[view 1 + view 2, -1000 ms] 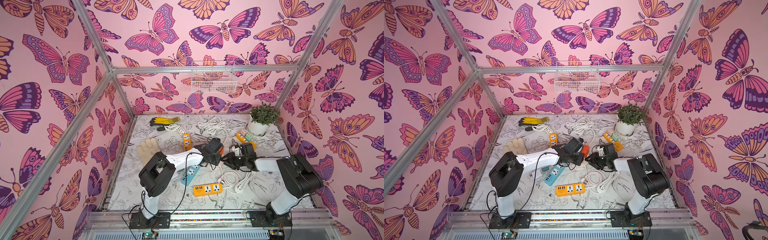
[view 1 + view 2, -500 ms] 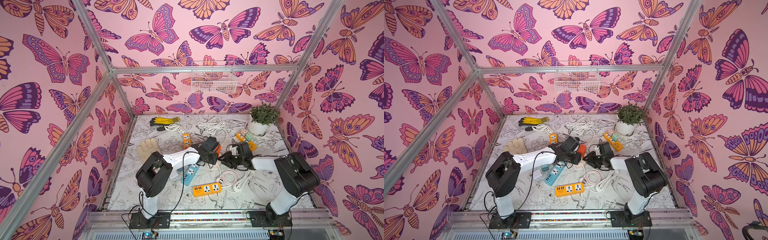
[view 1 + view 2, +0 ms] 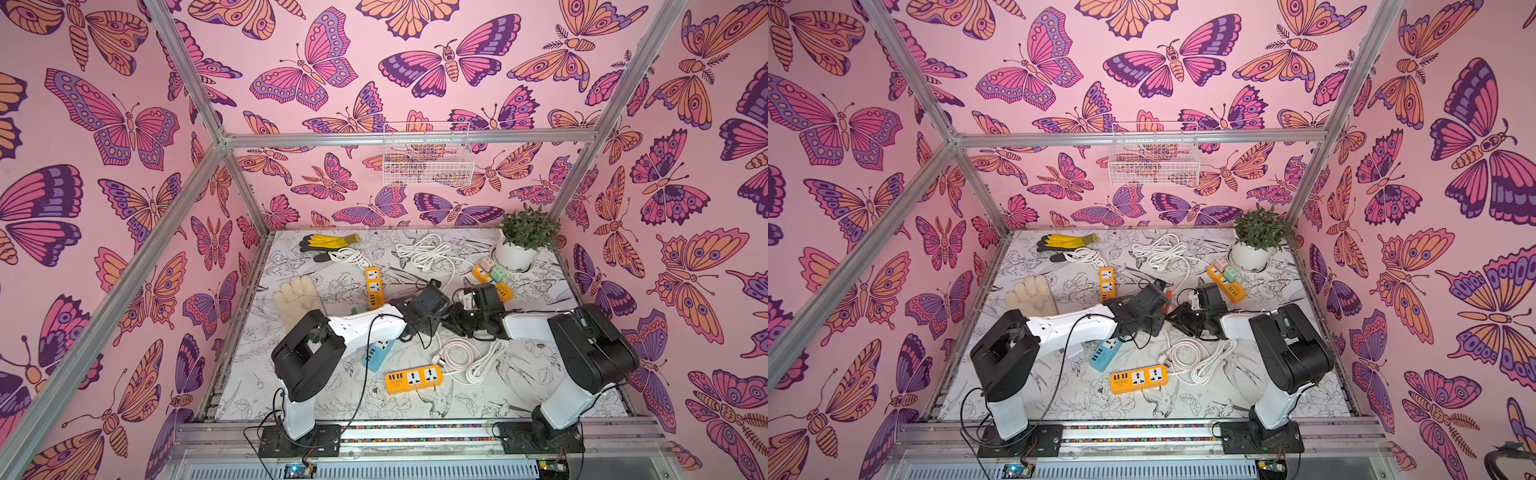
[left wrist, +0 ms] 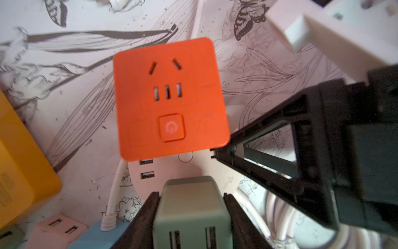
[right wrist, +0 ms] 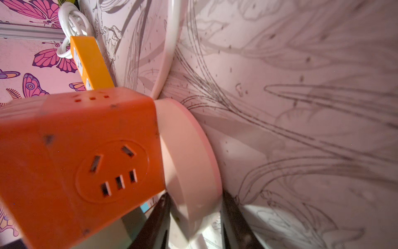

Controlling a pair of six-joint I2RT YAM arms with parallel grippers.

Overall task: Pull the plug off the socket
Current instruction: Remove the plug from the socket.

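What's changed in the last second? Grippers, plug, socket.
The right gripper shifted slightly toward the left arm and closed its jaws on the rim of the white socket base. The left gripper stayed shut on the grey-green cube plug, which has come up out of the base. The orange cube adapter stayed plugged in. The left gripper also moved and tilted slightly.

Your table (image 3: 478, 399): floral line-print cover. Round white socket (image 5: 189, 151) lies right at your left gripper (image 4: 190, 195) and right gripper (image 5: 195, 195). Base-side of them: blue power strip (image 3: 376, 353), orange power strip (image 3: 413, 378), coiled white cord (image 3: 469, 359). Beyond left gripper: short orange strip (image 3: 374, 286), beige glove (image 3: 297, 297), yellow-black gloves (image 3: 328, 241). Beyond right: cable bundle (image 3: 424, 251), potted plant (image 3: 525, 237), orange strip with cube adapters (image 3: 506, 291).
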